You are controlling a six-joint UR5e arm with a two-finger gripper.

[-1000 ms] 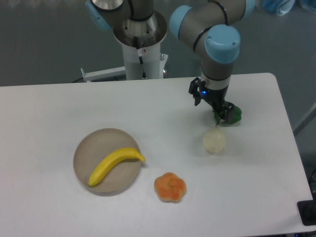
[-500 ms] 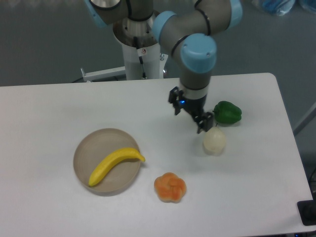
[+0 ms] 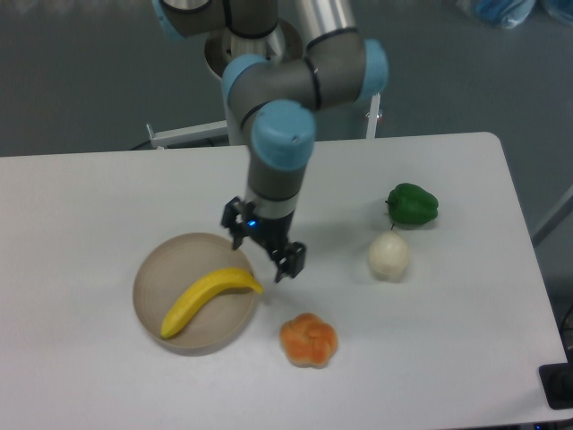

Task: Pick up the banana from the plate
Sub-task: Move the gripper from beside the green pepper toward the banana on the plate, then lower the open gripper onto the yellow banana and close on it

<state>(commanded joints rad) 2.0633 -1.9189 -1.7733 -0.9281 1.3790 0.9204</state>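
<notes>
While the pincer [image 3: 266,246] hangs just off the upper right rim of the plate [image 3: 154,279], its fingers stand apart with nothing between them. Banana [image 3: 209,298] lies diagonally on the plate, right tip reaching the rim, close to the pincer. Orange fruit [image 3: 309,339], white round item [image 3: 389,255] and green pepper [image 3: 412,203] sit on the bench [image 3: 89,197] to the right.
</notes>
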